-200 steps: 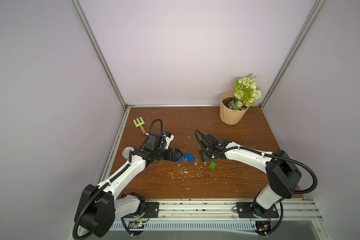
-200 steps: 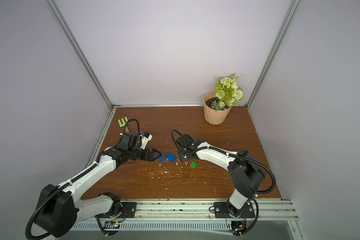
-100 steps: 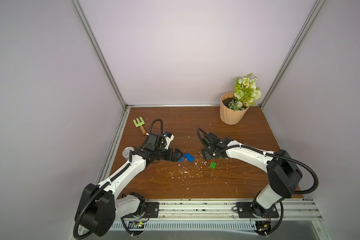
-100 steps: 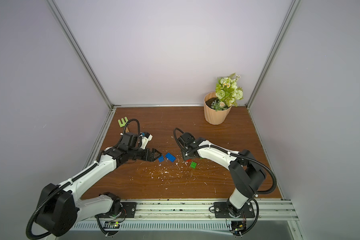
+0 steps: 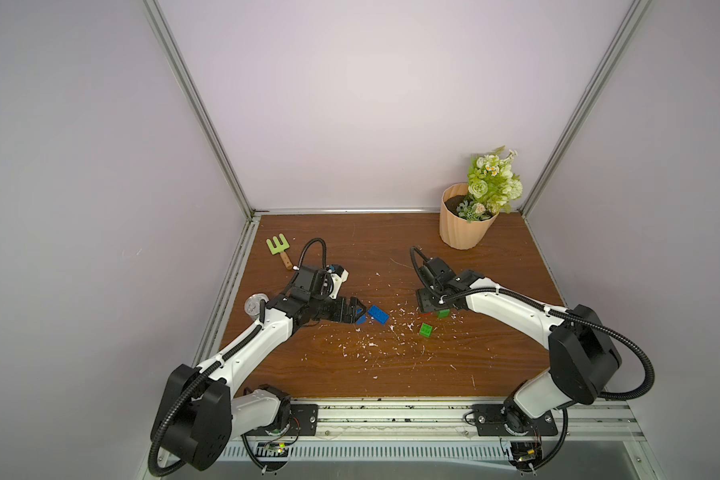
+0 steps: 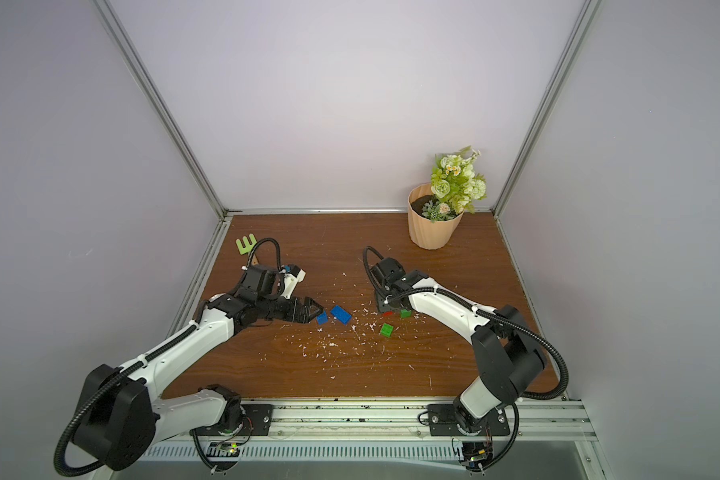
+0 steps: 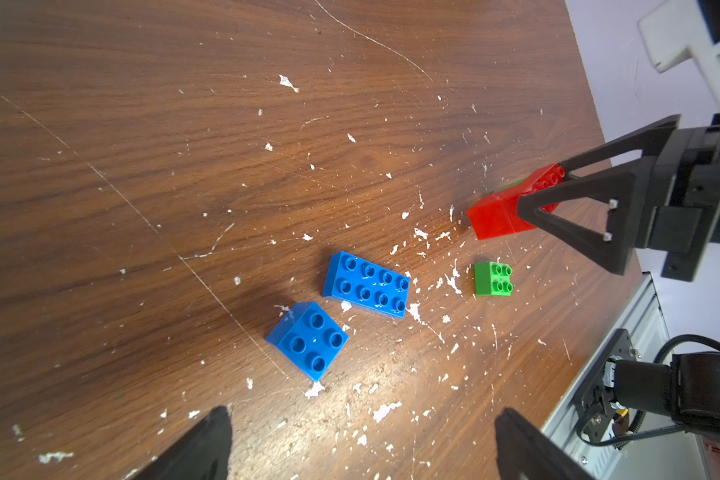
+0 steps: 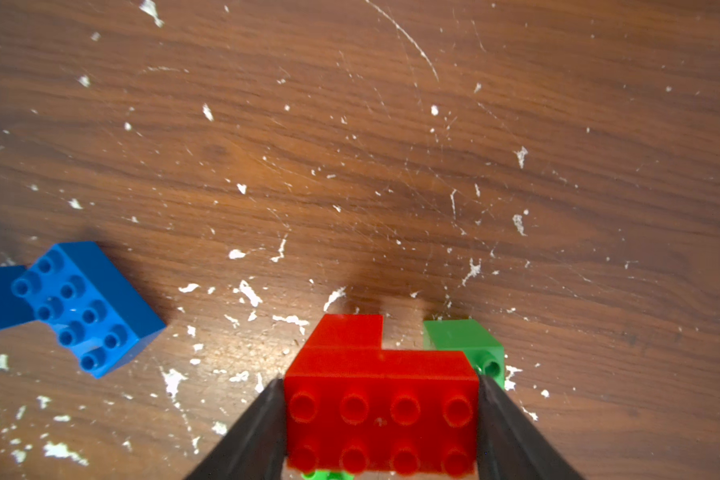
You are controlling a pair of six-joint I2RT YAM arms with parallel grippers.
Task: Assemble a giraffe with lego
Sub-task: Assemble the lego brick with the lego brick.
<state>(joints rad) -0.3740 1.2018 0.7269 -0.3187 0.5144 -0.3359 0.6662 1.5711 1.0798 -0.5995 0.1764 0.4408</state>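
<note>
Worktop point(image 5: 391, 374) is speckled w/ white flecks. Right end effector point(image 8: 381, 379), clamped on red body brick point(image 8: 379, 432) (red leg point(image 8: 346, 332) + green leg point(image 8: 460, 334) attached), has edged slightly away from left end effector point(image 7: 362, 413) since a sec ago; grip unchanged. Left one gapes empty, blue square brick point(image 7: 308, 338) just ahead of its tips, blue oblong brick point(image 7: 366, 284) beyond. Body looks done; neck next, prob.

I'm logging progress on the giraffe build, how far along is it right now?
Done: red oblong brick looks seated on a red square brick and a green leg brick. In hand: right gripper clamps that body; left gripper is open. Remaining: blue oblong brick, blue square brick, loose green brick.
</note>
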